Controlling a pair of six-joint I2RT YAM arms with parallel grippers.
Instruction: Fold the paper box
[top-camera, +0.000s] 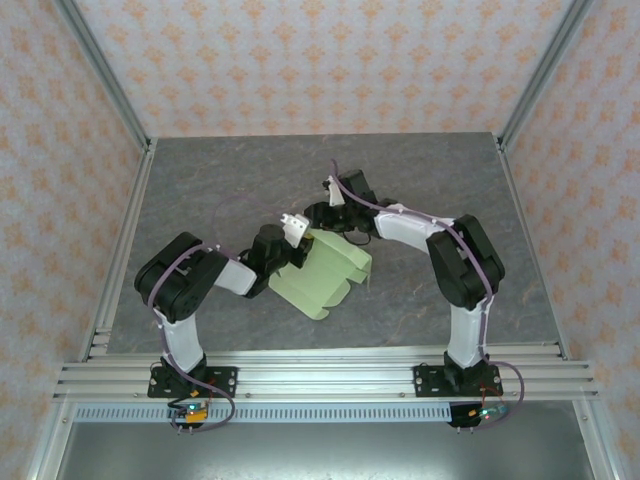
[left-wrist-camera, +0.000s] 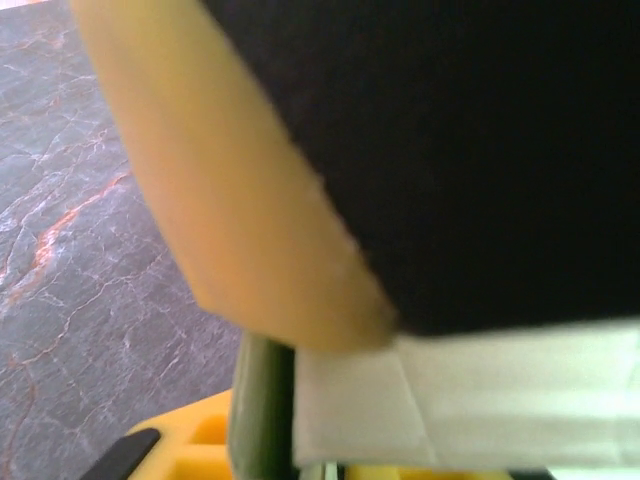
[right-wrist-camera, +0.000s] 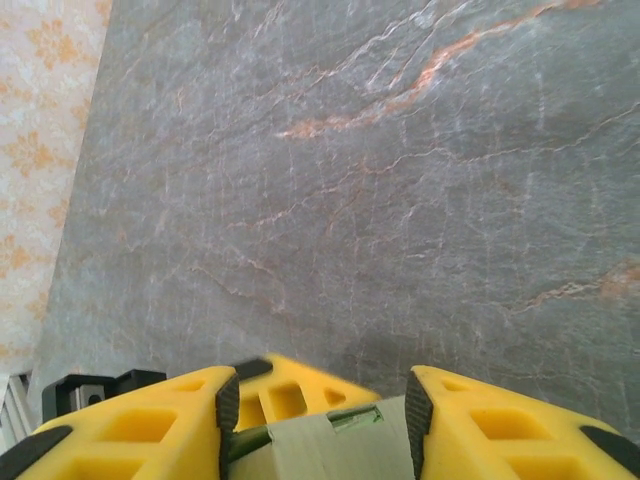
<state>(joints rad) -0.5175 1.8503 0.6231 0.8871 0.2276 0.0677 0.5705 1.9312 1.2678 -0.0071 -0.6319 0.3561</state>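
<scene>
My walled-in work cell.
Orange-patterned pale wallpaper (top-camera: 300, 60) rises on three sides of my grey, orange-veined marble-look surface (top-camera: 420, 180); aluminium rails (top-camera: 330, 372) frame its edges.

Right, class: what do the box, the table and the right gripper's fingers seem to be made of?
Box: thin card, pale green, matt; it shows creases and die-cut flaps.
Table: grey stone-look top with orange veins and a faint sheen; possibly laminate rather than real stone.
Right fingers: probably moulded plastic, yellow, with recessed pockets and dark pads.
</scene>
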